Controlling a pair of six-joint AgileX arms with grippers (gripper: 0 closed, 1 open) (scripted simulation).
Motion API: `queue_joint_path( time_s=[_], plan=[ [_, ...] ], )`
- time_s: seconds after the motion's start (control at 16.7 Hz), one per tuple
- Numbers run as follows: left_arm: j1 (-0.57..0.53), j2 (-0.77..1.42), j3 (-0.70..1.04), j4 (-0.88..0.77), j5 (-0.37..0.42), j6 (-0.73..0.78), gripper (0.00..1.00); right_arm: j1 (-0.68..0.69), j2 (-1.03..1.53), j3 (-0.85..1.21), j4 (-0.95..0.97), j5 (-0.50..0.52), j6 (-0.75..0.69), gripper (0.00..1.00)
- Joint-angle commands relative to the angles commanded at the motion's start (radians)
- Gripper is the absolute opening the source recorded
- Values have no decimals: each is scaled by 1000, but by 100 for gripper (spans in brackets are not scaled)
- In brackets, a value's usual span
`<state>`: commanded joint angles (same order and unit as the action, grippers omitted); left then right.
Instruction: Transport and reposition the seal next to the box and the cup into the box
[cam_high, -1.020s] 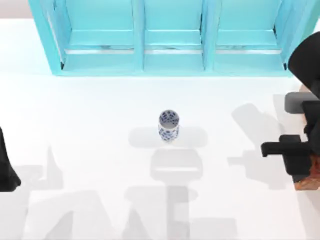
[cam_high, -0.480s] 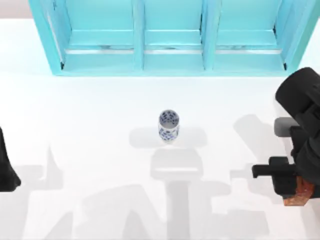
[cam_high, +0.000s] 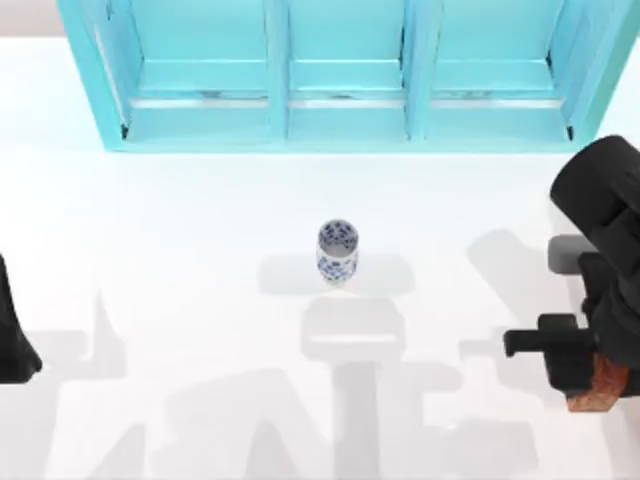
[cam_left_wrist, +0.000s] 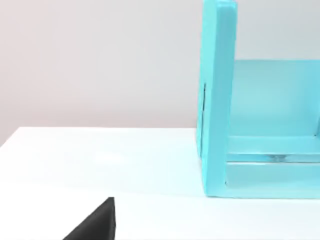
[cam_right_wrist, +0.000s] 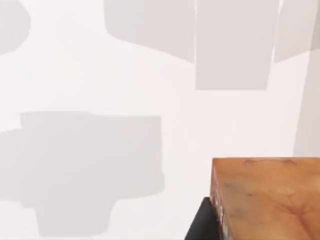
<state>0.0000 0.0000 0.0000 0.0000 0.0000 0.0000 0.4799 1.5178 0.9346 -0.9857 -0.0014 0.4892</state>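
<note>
Right gripper (cam_high: 592, 372) fingers clamp the reddish-brown mottled oblong seal (cam_high: 600, 385); shallow end grip risks slipping above the counter.

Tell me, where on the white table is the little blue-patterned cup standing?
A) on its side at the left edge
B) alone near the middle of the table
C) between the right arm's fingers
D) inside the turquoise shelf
B: the cup stands upright by itself mid-table, in front of the turquoise shelf.
</note>
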Motion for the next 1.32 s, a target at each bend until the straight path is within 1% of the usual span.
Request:
queue_joint_path(
  time_s=[0.48, 0.54, 1.08, 1.32],
  plan=[
    [0, 0, 0, 0, 0, 0, 100, 0, 0, 0, 0, 0, 0, 98],
    [0, 0, 0, 0, 0, 0, 100, 0, 0, 0, 0, 0, 0, 100],
    [0, 0, 0, 0, 0, 0, 100, 0, -1, 3, -3, 0, 0, 100],
    [0, 0, 0, 0, 0, 0, 100, 1, -13, 107, -112, -3, 1, 100]
  ],
)
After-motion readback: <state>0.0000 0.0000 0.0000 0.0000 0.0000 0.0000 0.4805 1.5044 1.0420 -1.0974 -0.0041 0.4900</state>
